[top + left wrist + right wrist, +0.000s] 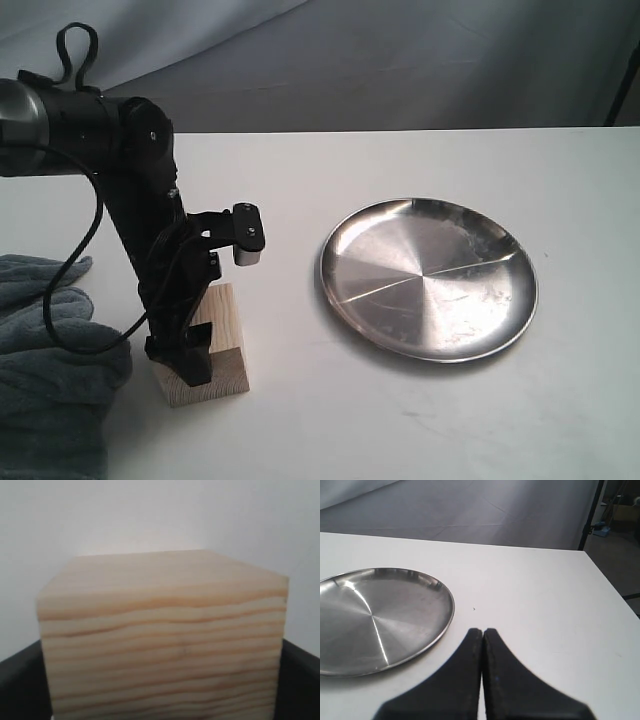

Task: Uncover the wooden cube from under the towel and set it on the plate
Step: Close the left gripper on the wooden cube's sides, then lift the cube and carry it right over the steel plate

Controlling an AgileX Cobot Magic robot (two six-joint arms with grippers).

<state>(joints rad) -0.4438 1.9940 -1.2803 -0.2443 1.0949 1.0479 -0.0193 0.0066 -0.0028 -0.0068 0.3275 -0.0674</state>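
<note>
The wooden cube [226,352] rests on the white table, uncovered, just right of the towel [45,370], which lies bunched at the lower left. My left gripper [190,362] reaches down over the cube; in the left wrist view the cube [160,630] fills the space between the two black fingers [20,685], which press against its sides. The empty plate [428,278] lies to the right of the cube, a short gap away. My right gripper [482,632] is shut on nothing, its tips well above the table; it does not show in the exterior view.
The white table [400,170] ends at a far edge against a grey backdrop. In the right wrist view the table's corner [582,552] and a dark stand pole [592,515] appear beyond it.
</note>
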